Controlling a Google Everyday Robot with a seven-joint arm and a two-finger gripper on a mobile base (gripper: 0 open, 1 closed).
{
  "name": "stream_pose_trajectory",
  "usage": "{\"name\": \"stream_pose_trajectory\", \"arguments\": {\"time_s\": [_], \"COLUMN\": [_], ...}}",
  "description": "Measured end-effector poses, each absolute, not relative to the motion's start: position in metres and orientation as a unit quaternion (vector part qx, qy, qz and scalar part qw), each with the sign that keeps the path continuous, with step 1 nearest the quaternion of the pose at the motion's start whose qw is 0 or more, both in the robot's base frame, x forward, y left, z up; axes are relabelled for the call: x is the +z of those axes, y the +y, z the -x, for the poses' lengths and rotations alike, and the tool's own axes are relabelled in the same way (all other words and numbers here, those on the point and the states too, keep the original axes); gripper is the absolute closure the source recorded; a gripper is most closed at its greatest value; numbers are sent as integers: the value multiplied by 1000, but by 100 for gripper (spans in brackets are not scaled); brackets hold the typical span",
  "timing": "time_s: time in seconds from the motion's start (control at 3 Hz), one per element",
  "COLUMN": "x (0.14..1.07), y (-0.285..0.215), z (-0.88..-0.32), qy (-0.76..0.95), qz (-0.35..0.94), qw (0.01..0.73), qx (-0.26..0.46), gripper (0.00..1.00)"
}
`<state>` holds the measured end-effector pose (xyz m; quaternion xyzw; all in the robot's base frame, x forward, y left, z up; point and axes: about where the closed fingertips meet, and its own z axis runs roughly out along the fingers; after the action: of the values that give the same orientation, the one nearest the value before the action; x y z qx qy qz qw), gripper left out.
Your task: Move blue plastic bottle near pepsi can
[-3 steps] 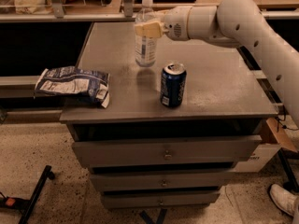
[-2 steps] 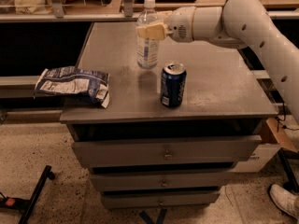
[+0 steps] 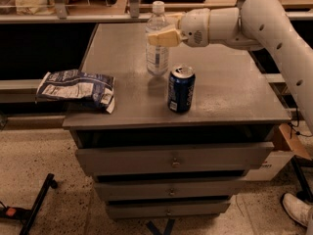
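Cabinet top [image 3: 234, 92]: arm [image 3: 230, 26] horiz, gripper [image 3: 160, 36] clamps bottle [image 3: 157, 58].

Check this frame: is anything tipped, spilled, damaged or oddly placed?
Only the crumpled chip bag, which hangs over the left edge of the cabinet top. The blue plastic bottle is upright behind the pepsi can, with the gripper clamped on its upper part. The can is upright too; no spill shows.
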<state>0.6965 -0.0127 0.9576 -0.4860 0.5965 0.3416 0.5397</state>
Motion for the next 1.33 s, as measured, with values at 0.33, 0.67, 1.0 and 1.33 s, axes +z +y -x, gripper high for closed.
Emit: {"name": "stream_pose_trajectory", "arguments": {"time_s": [0.33,0.67,1.0,1.33], "x": [956,953,949,946], "y": [-18,-21,-24,-30], "z": [-693,-689,-680,-671], "qy": [577,557,541,535], "qz": [517,543,563,572], "qw": [531,521,504,491], "qx": [343,353,371,381], "gripper": [100,100,100,100]}}
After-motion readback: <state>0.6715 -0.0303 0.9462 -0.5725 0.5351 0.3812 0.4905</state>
